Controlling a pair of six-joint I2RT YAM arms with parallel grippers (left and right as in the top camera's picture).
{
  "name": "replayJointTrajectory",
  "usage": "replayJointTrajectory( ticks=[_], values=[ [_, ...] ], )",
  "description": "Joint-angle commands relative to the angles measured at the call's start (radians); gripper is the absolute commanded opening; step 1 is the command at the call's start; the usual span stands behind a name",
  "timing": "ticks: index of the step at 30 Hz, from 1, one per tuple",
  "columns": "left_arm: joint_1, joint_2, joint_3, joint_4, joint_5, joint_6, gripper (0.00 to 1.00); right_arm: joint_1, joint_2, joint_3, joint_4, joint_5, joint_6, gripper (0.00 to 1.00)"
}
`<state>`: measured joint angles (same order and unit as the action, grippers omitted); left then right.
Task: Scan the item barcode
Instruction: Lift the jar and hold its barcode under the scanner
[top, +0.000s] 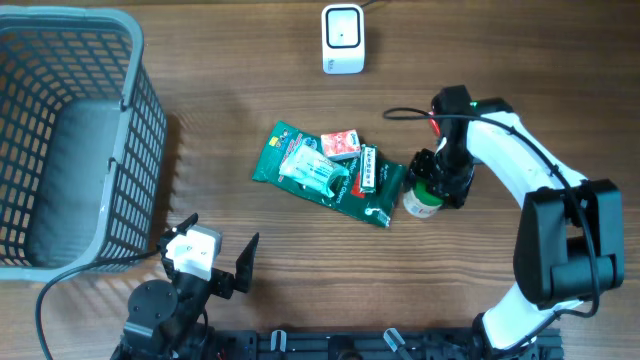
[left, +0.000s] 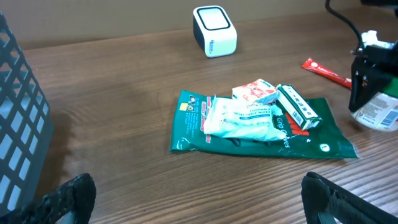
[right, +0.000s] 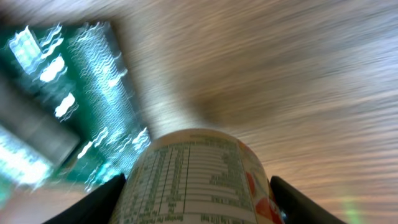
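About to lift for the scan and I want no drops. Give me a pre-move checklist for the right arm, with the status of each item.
1. The right pincer straddles the jar: ok, a finger on each side.
2. Firm grip on the jar: ok, the fingers have closed on it.
3. Barcode side known: cannot tell, only fine print shows.
4. Way to the scanner: ok, mostly bare wood.
5. The left pincer is out of the way: ok, open and far from the jar.

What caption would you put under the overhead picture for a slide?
Right gripper straddles a small labelled jar beside a green pouch, the white scanner standing well apart.
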<state>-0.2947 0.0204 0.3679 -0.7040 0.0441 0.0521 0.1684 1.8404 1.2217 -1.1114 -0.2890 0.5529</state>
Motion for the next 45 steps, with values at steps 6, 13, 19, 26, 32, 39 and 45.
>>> replayJointTrajectory(
  ticks=[6, 13, 19, 26, 32, 39, 45],
  values=[
    [0.0, -0.002, -0.005, 0.003, 0.012, 0.019, 1.0, 0.0, 0.009, 0.029, -0.247, -0.314, -0.269, 0.63],
    [0.0, -0.002, -0.005, 0.003, 0.011, 0.019, 1.0, 0.002, 0.009, 0.029, -0.335, -0.314, -0.34, 0.58],
    [0.0, -0.002, -0.005, 0.003, 0.011, 0.019, 1.0, 0.002, 0.009, 0.029, -0.214, -0.311, -0.34, 0.59],
    [0.0, -0.002, -0.005, 0.002, 0.011, 0.019, 1.0, 0.002, 0.009, 0.13, 0.203, -0.281, -0.26, 0.59],
    [0.0, -0.002, -0.005, 0.003, 0.011, 0.019, 1.0, 0.002, 0.009, 0.212, 0.587, -0.008, -0.23, 0.58],
    [0.0, -0.002, -0.005, 0.003, 0.011, 0.019, 1.0, 0.021, 0.024, 0.212, 1.058, 0.046, -0.179, 0.58],
    [0.0, -0.002, -0.005, 0.003, 0.011, 0.019, 1.0, 0.155, 0.233, 0.212, 1.565, 0.282, -0.324, 0.59]
  ],
)
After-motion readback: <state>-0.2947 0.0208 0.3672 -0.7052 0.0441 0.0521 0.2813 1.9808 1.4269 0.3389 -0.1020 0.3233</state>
